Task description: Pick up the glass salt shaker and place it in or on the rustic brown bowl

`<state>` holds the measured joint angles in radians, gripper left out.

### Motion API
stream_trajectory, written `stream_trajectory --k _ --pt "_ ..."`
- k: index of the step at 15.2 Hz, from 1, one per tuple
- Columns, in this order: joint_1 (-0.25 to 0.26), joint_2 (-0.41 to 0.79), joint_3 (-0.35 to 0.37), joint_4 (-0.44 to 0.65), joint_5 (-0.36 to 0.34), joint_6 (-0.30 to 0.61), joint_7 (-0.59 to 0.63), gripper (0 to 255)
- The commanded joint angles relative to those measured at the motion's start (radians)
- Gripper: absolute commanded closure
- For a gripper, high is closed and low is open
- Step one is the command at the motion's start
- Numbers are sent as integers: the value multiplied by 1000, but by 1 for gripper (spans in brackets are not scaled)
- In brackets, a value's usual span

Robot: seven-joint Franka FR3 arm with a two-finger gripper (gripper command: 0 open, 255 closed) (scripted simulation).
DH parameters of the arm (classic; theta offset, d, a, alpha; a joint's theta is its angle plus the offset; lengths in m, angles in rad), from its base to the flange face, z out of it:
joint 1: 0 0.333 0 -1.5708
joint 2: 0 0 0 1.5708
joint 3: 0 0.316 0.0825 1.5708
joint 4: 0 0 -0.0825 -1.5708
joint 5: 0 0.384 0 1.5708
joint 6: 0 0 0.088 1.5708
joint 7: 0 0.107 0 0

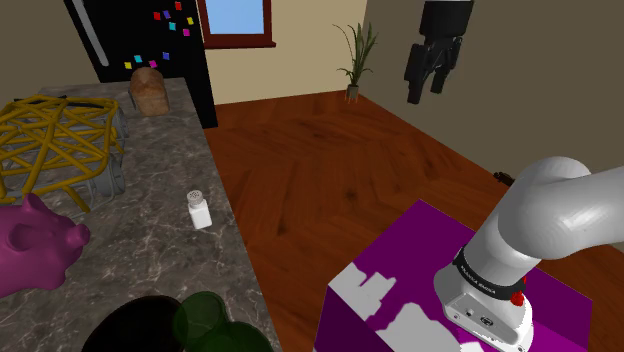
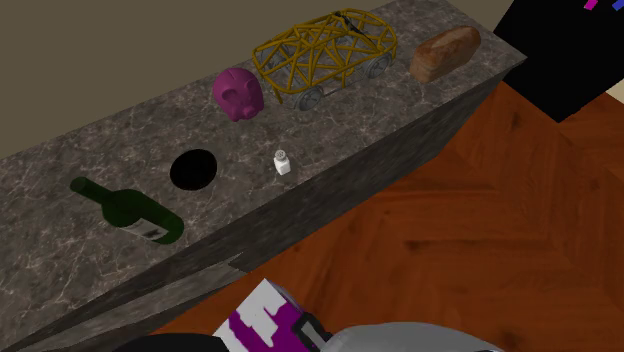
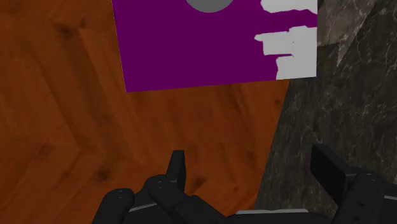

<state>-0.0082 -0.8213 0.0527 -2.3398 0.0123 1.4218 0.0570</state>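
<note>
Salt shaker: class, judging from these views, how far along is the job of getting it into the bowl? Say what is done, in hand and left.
Done: nothing yet. The salt shaker stands upright on the counter, apart from the dark bowl.
In hand: nothing. The pincer is open, high over the wooden floor, off the counter.
Left: reach the shaker, grasp it, carry it to the bowl and release.

In the second exterior view the surface (image 2: 90, 140) carried, from left to right, a bottle (image 2: 130, 209) on its side, the bowl (image 2: 194, 169), then the salt shaker (image 2: 283, 162) upright near the front edge; behind these stood a piggy bank (image 2: 238, 94); further right came a wire car (image 2: 325, 55), then a loaf (image 2: 445, 52); the hand (image 1: 427, 90) hung above the floor (image 1: 330, 170), well apart from the shaker.
</note>
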Motion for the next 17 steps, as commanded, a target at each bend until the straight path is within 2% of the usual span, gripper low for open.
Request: stream_trajectory --k 1,10,17 --pt "0 0 0 0 0 0 0 0" --pt "30 165 157 -28 139 210 197 0" --pt "42 358 274 24 197 377 343 0"
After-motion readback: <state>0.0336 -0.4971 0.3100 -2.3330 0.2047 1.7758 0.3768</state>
